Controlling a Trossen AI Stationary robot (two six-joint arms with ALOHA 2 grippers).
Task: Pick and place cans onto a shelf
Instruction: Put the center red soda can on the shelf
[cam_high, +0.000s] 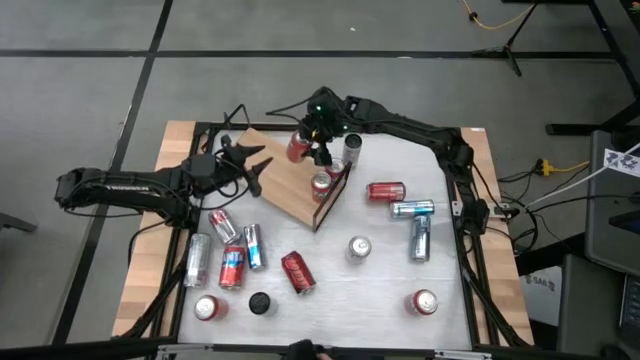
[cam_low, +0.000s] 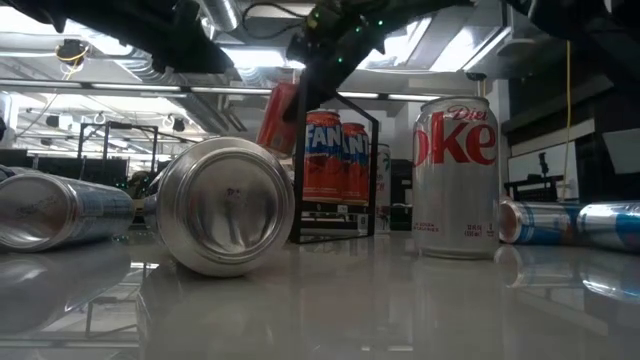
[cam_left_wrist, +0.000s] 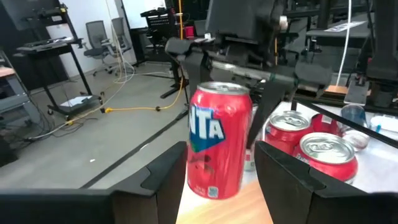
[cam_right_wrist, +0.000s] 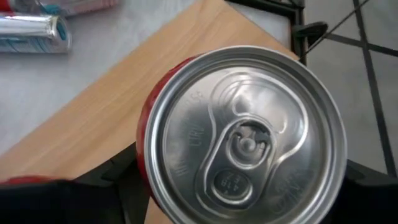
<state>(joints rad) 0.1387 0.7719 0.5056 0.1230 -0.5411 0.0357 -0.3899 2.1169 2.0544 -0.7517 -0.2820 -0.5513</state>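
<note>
I am holding a red can (cam_high: 297, 148) in my right gripper (cam_high: 312, 138), my fingers clenched on its sides over the far corner of the wooden shelf (cam_high: 283, 185). From my right wrist I am looking straight down on its shiny top (cam_right_wrist: 244, 134), with the light-brown board under it and my dark fingers (cam_right_wrist: 118, 177) pressing on either side. From table height the can (cam_low: 277, 118) is tilting a little, up near the top of the black frame (cam_low: 372, 170). From my left wrist it is standing tall in front of me, white letters on red (cam_left_wrist: 220, 140), its base close to the board; I cannot tell whether it is touching.

My left gripper (cam_high: 252, 160) is waiting just beside the shelf's left edge, fingers spread and released, grasping nothing. Its two dark fingers (cam_left_wrist: 166, 180) are framing the can without touching it.

Two more red cans (cam_left_wrist: 311, 144) are already standing on the shelf near the frame end, and from above I am seeing both of them (cam_high: 321, 184) by the black frame. A slim silver can (cam_high: 353, 148) is standing just past the frame on the white table (cam_high: 385, 295).

The other cans are lying or standing scattered on the table: a red one on its side (cam_high: 386, 191), two blue-and-silver ones (cam_high: 416, 225) near my right arm, a cluster near my left arm (cam_high: 232, 255), and a small black disc (cam_high: 260, 301) near the front.
</note>
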